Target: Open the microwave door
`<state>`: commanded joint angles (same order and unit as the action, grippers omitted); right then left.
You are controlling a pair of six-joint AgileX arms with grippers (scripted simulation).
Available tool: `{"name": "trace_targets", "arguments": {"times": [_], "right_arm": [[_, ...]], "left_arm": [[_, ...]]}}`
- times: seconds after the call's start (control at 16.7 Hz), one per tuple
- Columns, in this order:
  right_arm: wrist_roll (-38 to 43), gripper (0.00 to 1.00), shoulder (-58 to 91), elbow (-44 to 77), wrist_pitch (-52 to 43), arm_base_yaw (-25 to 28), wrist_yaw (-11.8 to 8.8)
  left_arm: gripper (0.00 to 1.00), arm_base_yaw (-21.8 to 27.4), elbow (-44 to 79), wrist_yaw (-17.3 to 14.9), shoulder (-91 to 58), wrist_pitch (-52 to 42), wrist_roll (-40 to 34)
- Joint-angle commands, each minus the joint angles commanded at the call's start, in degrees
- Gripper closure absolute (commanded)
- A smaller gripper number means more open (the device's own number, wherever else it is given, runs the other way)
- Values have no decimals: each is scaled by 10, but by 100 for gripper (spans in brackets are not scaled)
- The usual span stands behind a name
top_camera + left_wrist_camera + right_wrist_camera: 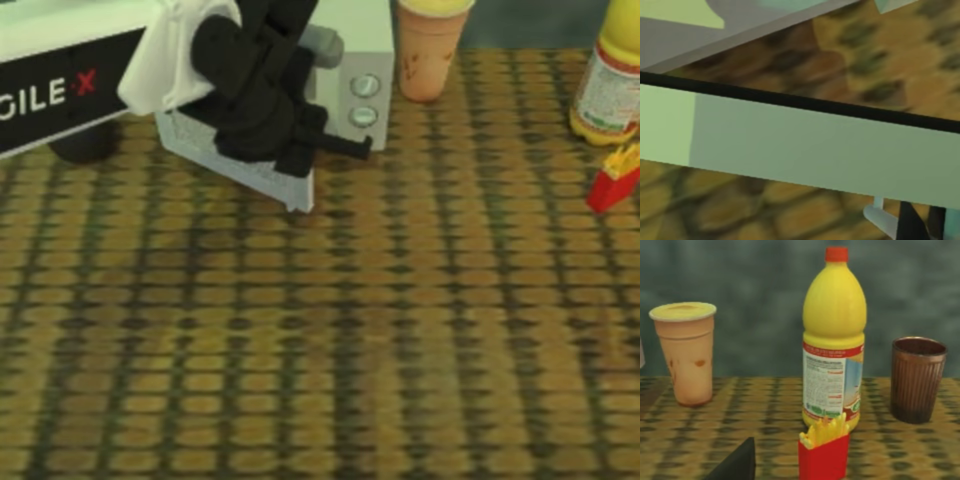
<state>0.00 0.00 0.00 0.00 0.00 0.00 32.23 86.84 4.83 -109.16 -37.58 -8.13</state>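
The microwave (352, 40) stands at the table's back, left of centre, with two silver knobs (364, 100) on its front. The microwave door (265, 180) is swung out from the body at an angle, its free corner toward the table's middle. My left gripper (305, 158) reaches down over the door near its free edge. In the left wrist view the door's pale edge (815, 145) runs across the frame. Below it, the black fingers (912, 225) are beside the door's handle bar (880, 219). Of my right gripper only one dark fingertip (737, 462) shows; it is out of the top view.
An orange cup (430, 50) stands just right of the microwave. A yellow bottle (608, 90) and a red fries box (615, 178) are at the back right. A brown cup (917, 380) stands beside the bottle (834, 340) in the right wrist view.
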Motion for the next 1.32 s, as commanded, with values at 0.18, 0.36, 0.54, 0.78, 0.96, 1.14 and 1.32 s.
{"name": "trace_targets", "arguments": {"times": [0.18,0.36,0.54,0.78,0.96,1.14,1.32], "right_arm": [[0,0,0,0,0,0,0],[0,0,0,0,0,0,0],[0,0,0,0,0,0,0],[0,0,0,0,0,0,0],[0,0,0,0,0,0,0],[0,0,0,0,0,0,0],[0,0,0,0,0,0,0]], "left_arm": [[100,0,0,0,0,0,0],[100,1,-6,-7,4,3,5],[100,-10,-34,-24,21,7,39],[100,-22,-60,-44,45,18,77],[100,-22,-60,-45,46,18,77],[100,-22,-60,-45,46,18,77],[100,-22,-60,-45,46,18,77]]}}
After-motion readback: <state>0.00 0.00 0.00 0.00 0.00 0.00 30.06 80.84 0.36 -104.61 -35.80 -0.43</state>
